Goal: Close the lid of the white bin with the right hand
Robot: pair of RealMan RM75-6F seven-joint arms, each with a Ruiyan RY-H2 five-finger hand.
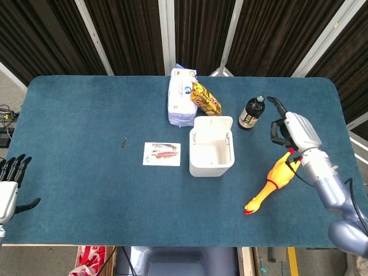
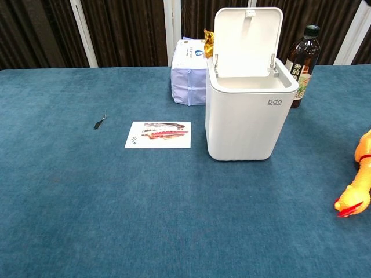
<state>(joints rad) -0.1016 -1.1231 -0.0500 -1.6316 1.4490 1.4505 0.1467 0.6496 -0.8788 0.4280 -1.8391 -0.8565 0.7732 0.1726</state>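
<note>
Standing near the table's middle, the white bin (image 2: pixel 246 113) is seen w/ its lid (image 2: pixel 247 40) upright and fully raised. The right hand (image 1: pixel 292 131) is held above the table, right of the bin and apart from it, between the dark bottle (image 1: pixel 252 112) and the rubber chicken (image 1: pixel 275 179); nothing is gripped, fingers partly curled and apart. The left hand (image 1: pixel 9 185) is seen at the table's near-left edge, fingers spread, holding nothing. Behind the bin, a white packet (image 1: pixel 181 96) and a yellow snack bag (image 1: pixel 206 99) are placed; a printed card (image 2: pixel 159 134) lies to its left.
</note>
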